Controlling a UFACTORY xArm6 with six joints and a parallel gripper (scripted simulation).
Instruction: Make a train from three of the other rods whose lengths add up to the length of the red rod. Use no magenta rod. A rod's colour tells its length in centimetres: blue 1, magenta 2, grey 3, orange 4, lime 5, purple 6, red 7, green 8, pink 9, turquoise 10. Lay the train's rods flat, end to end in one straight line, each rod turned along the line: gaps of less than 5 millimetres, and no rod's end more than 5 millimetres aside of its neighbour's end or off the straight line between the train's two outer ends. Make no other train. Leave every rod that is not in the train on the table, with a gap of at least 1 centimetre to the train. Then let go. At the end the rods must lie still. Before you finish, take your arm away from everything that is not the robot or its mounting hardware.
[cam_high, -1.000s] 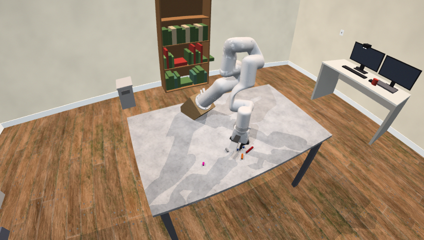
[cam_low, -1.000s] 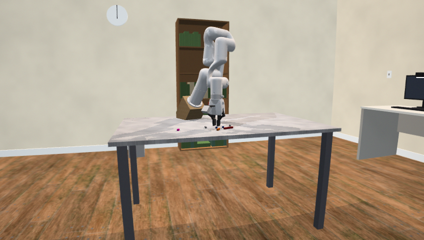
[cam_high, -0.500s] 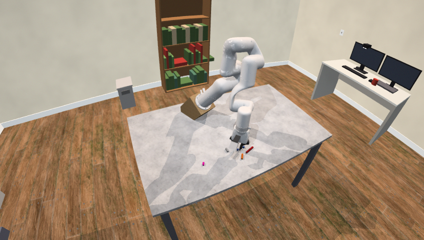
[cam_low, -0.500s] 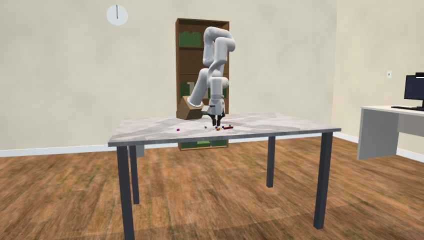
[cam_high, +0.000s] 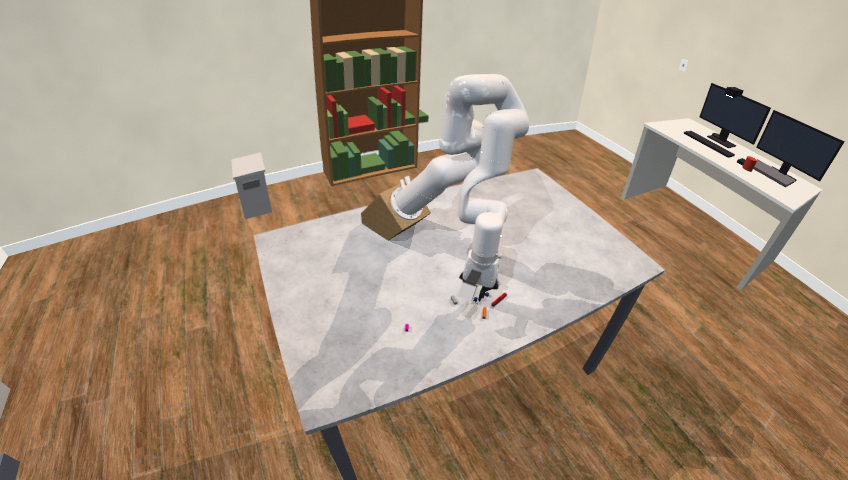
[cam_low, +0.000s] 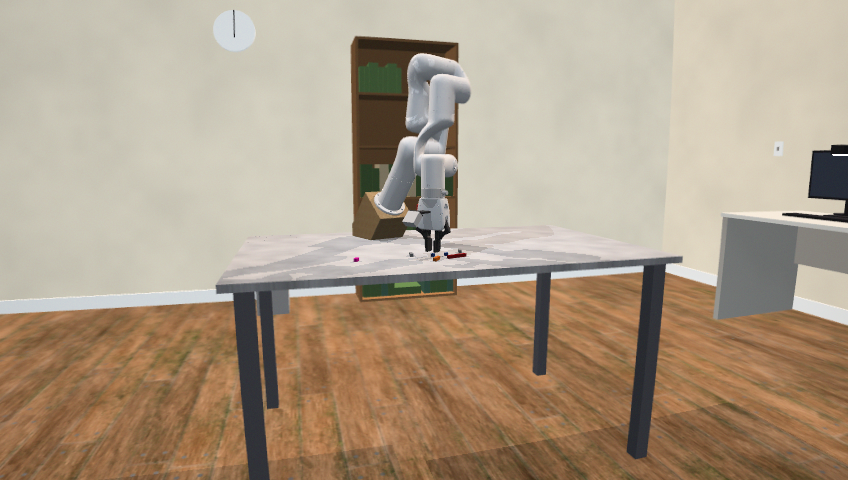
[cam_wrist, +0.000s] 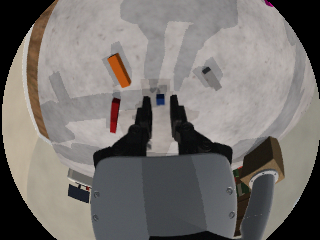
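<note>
The red rod (cam_high: 498, 299) lies flat on the table right of my gripper (cam_high: 477, 295); it also shows in the wrist view (cam_wrist: 115, 112). The orange rod (cam_high: 484, 311) lies just in front of it, apart, and shows in the wrist view (cam_wrist: 119, 70). A grey rod (cam_high: 453, 299) lies to the left, also seen in the wrist view (cam_wrist: 212, 76). A small blue rod (cam_wrist: 160, 99) lies on the table between my fingertips. The gripper points straight down, a little above the table, its fingers narrowly open and not pressing on the rod. A magenta rod (cam_high: 407, 327) lies alone further left.
The arm's wooden base block (cam_high: 389, 217) stands at the table's back edge. The rods lie a little in front of the table's middle. In the exterior view a second small blue piece (cam_low: 446, 254) and a grey piece (cam_low: 459, 251) lie close to the red rod (cam_low: 456, 255).
</note>
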